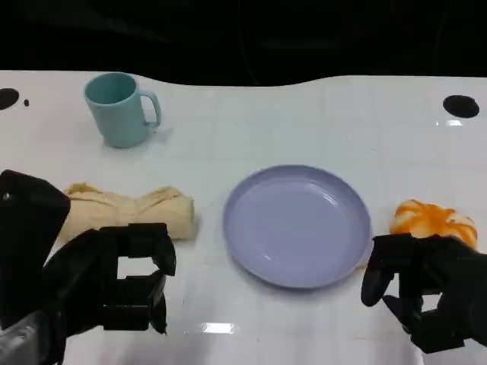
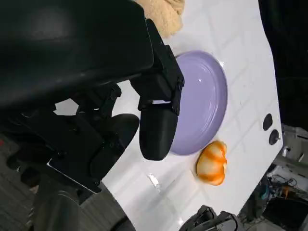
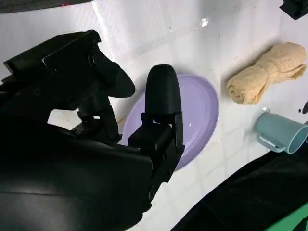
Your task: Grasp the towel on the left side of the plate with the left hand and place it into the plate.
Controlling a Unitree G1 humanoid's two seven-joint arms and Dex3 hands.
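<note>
The white tabletop (image 1: 304, 122) ends at a wavy far edge against a dark background, with bare surface between the things on it. The rolled tan towel (image 1: 129, 213) lies on the tabletop just left of the purple plate (image 1: 297, 226), not touching it; its left end is hidden behind the left arm. The left robot hand (image 1: 122, 277) hovers at the near side of the towel, fingers curled part-way with a gap between them, holding nothing. The right robot hand (image 1: 415, 293) sits near the plate's right rim, fingers likewise apart and holding nothing; it hides the near edge of the orange-and-white object (image 1: 434, 220) lying right of the plate. What that object is cannot be made out. The plate has nothing in it. A teal mug (image 1: 118, 109) stands upright far left, handle to the right; its inside looks bare.
</note>
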